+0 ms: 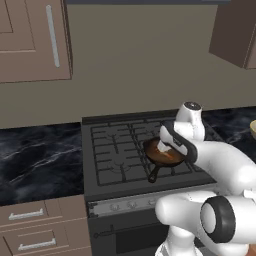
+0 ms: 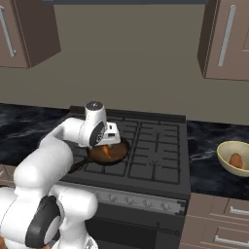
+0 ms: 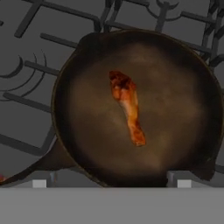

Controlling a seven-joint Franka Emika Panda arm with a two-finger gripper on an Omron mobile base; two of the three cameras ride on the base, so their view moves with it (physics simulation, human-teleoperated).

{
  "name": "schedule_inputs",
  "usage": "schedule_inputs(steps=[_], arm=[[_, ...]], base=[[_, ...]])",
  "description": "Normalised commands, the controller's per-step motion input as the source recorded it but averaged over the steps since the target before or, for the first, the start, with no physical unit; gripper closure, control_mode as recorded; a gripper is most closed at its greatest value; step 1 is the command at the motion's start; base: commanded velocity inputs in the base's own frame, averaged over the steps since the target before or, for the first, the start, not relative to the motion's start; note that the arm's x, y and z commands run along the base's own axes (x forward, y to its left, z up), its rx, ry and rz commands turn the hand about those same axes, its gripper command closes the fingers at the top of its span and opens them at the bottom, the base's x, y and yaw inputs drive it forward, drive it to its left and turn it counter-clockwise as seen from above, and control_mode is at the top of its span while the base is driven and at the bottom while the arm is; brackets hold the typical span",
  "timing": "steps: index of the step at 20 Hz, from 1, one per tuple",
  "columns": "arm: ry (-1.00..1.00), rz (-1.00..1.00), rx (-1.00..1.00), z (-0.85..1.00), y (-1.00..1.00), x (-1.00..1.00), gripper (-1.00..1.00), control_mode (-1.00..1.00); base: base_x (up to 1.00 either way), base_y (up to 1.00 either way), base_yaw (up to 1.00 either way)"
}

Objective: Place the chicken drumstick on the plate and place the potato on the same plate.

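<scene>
Stove grates [image 2: 155, 146] under skillet [image 3: 183, 109], marble counter [image 1: 35, 155], brown cabinets [image 1: 30, 40]

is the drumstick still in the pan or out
In. The chicken drumstick lies flat on the skillet floor, with the open gripper above it.

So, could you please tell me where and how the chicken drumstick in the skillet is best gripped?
Probably from straight above, jaws closing across the middle of the chicken drumstick. It lies flat and alone near the centre of the skillet, long and slim, so its narrow width should fit between the open jaws, clear of the rim.
</scene>
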Motion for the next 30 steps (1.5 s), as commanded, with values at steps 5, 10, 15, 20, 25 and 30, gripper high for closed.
schedule_inputs(steps=[5, 10, 15, 20, 25, 30], arm=[[0.04, 0.0, 0.0, -0.16, 0.0, 0.38, -1.0, -1.0], [0.03, 0.0, 0.0, -0.23, 0.0, 0.37, -1.0, -1.0], [0.02, 0.0, -0.01, -0.32, 0.0, 0.25, -1.0, -1.0], [0.01, 0.0, 0.0, -0.29, 0.0, 0.24, -1.0, -1.0], [0.03, 0.0, 0.0, -0.21, 0.01, 0.15, -1.0, -1.0], [0.05, 0.0, -0.01, -0.24, 0.07, 0.17, -1.0, -1.0]], base=[[0.0, 0.0, 0.0], [0.0, 0.0, 0.0], [0.0, 0.0, 0.0], [0.0, 0.0, 0.0], [0.0, 0.0, 0.0], [0.0, 0.0, 0.0]])
